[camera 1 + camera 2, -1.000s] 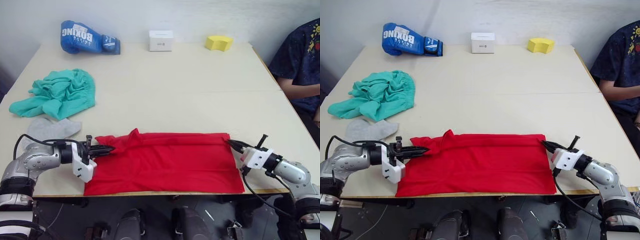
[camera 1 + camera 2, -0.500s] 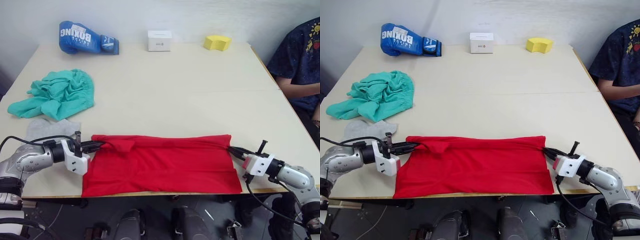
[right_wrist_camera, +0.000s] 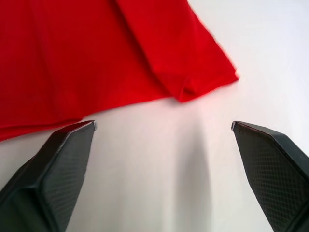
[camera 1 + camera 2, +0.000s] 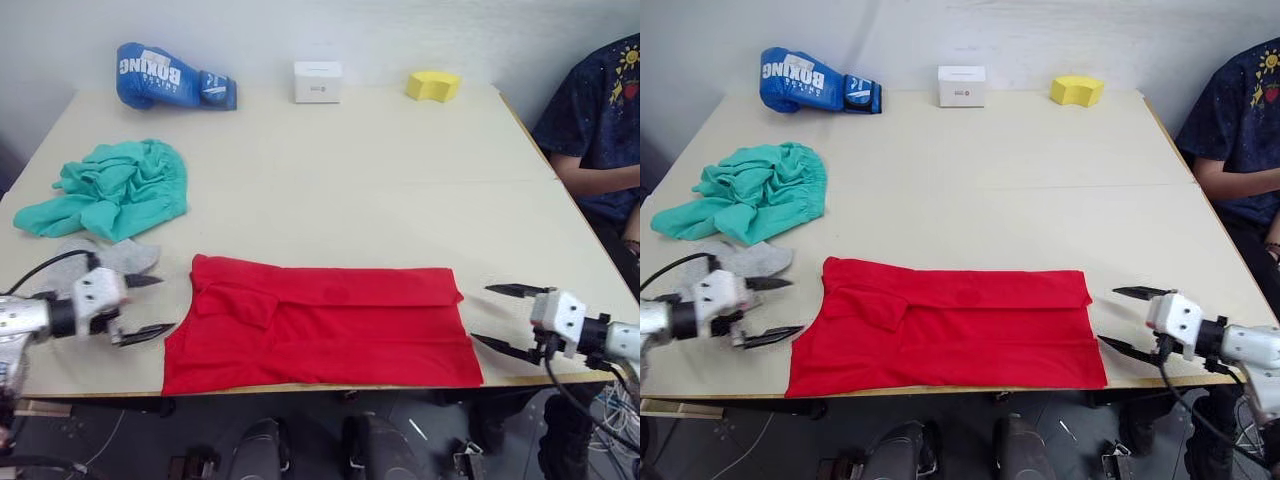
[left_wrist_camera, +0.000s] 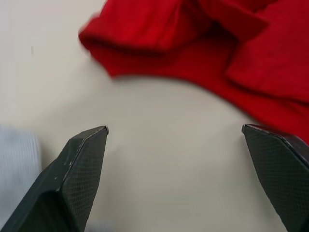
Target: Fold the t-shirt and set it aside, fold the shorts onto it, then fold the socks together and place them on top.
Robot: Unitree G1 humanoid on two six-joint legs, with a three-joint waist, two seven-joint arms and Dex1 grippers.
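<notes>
My left gripper (image 4: 138, 307) spread, empty | my right gripper (image 4: 506, 318) spread, empty | bright red soft cloth t-shirt (image 4: 320, 325): light, limp; pinch its short-end corners.

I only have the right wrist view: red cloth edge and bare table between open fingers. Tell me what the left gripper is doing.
Observer: The left gripper is open and apart from the t-shirt, just off its left end.
Operator: Report where the shorts are.
Observer: The shorts lie crumpled on the table's left side, beyond the t-shirt.
Operator: Give me the socks.
Observer: The socks lie flat between the shorts and the left gripper.
Operator: Say who else is near.
Observer: A person sits at the table's right edge, beyond the right gripper, which is open.
</notes>
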